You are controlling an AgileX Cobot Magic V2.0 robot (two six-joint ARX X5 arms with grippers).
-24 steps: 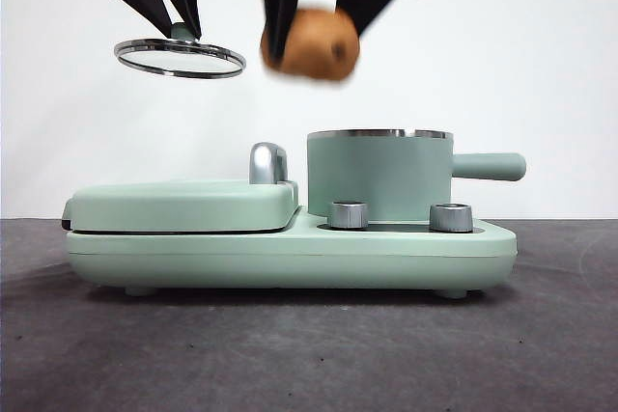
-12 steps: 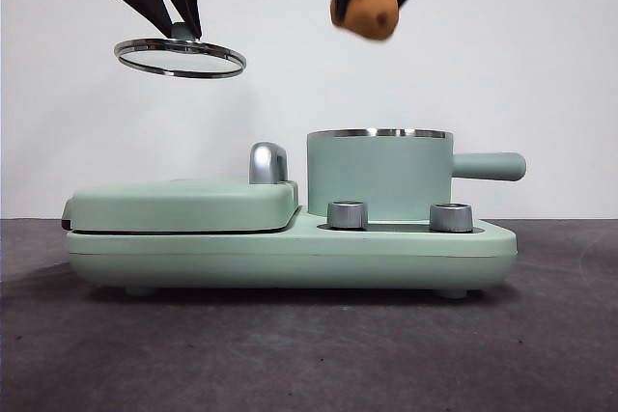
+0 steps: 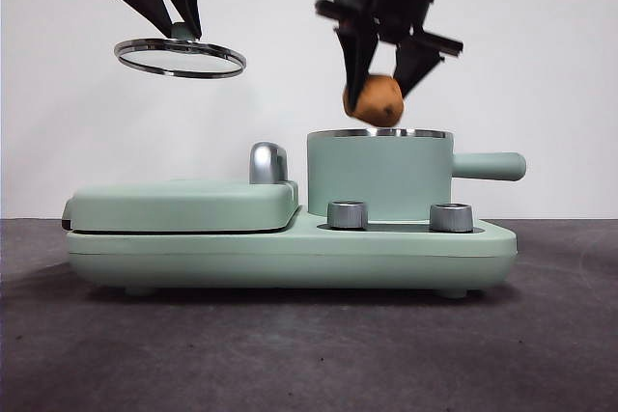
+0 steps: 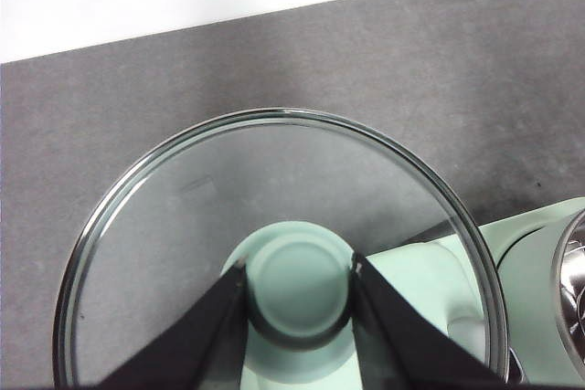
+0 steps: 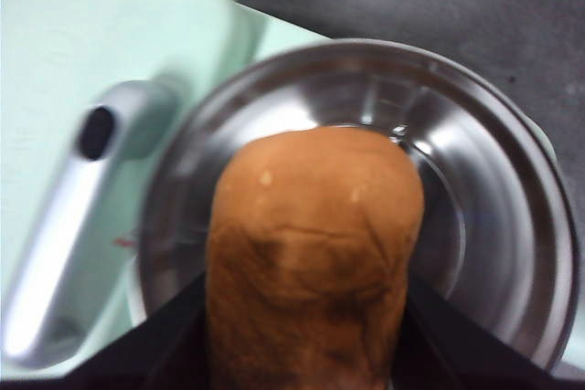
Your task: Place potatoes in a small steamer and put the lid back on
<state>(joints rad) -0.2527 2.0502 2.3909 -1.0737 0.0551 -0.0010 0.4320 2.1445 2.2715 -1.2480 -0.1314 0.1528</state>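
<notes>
My right gripper (image 3: 383, 94) is shut on the orange-brown potato (image 3: 374, 101) and holds it just above the open mouth of the small mint-green steamer (image 3: 379, 175). In the right wrist view the potato (image 5: 315, 253) hangs over the steamer's steel bowl (image 5: 484, 216). My left gripper (image 3: 181, 31) is shut on the green knob of the glass lid (image 3: 180, 57) and holds it level, high above the left side of the appliance. In the left wrist view the jaws clamp the knob (image 4: 299, 278) of the lid (image 4: 183, 226).
The steamer stands on a mint-green appliance base (image 3: 290, 253) with two steel dials (image 3: 349, 214). A flat griddle cover (image 3: 183, 205) with a chrome handle (image 3: 267, 162) fills the left half. The steamer's side handle (image 3: 488, 166) sticks out to the right. The table (image 3: 290, 354) is dark grey.
My right gripper has carried the potato across at about the same height to just above the steamer's rim. The left gripper and lid have not moved.
</notes>
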